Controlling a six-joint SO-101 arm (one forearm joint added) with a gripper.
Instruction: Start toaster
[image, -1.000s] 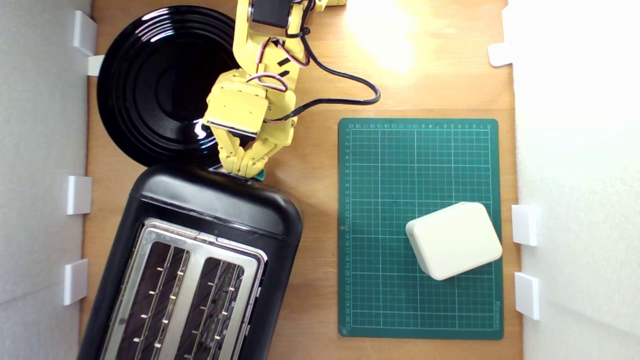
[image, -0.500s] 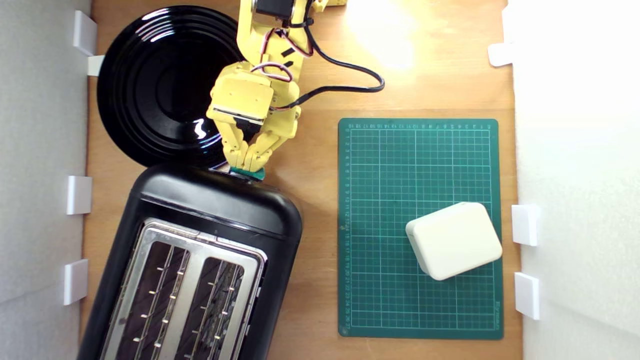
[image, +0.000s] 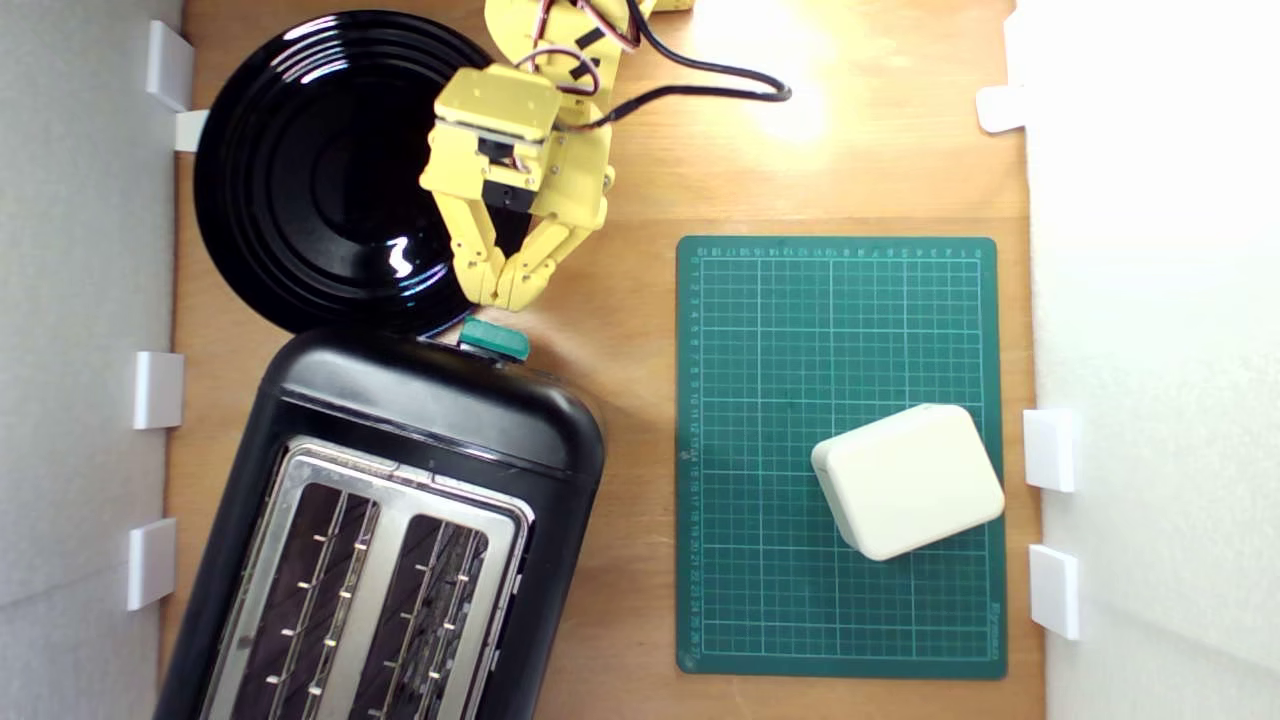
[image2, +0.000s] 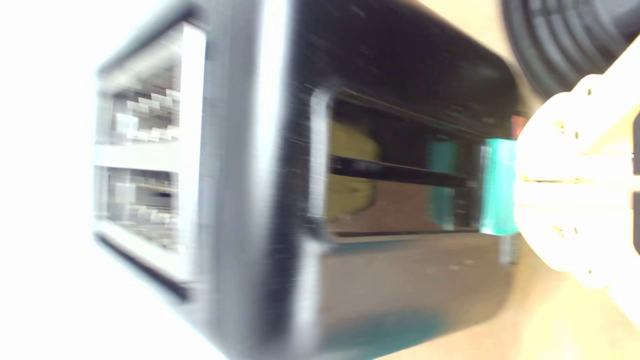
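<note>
We see bare bench (image: 630, 300) between toaster (image: 400, 500) and mat (image: 840, 330); the black plate (image: 300, 170) crowds the exterior view's left.

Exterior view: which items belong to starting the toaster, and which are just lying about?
Job: toaster; its teal lever knob; gripper, fingertips together, apart from the knob.
Lying about: black plate; green cutting mat; cream box on the mat.
</note>
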